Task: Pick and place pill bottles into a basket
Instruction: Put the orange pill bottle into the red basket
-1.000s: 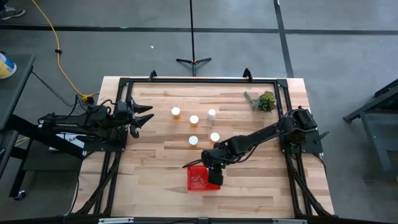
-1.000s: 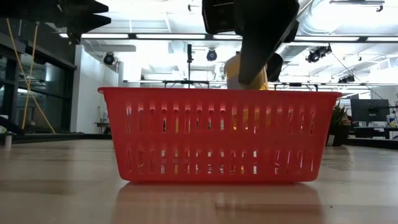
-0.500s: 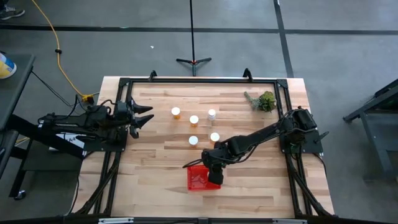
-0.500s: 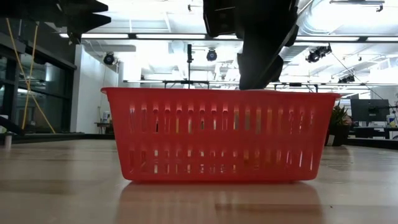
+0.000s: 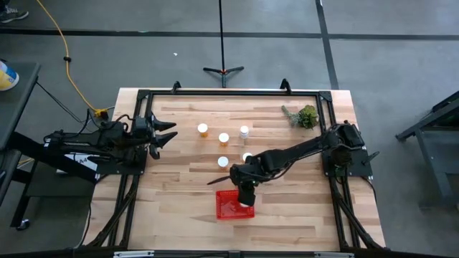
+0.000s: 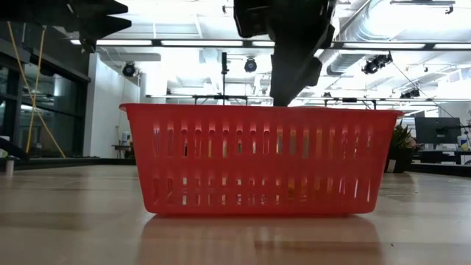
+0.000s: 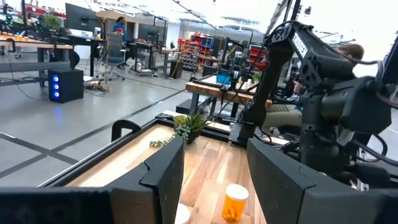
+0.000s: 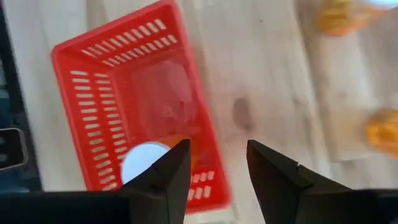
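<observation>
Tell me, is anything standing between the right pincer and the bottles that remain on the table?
Nothing visible does. The right pincer hangs open above the far edge of the red basket, one bottle lying inside. The nearest bottle on the table has only bare wood towards the pincer.

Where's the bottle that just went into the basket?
In the right wrist view, a white-capped bottle sits inside the red basket, near one end wall. The open right gripper hovers just above it.

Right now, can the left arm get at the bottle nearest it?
Probably yes: the left gripper waits open at the table's left edge, and only bare wood lies between it and that bottle.
</observation>
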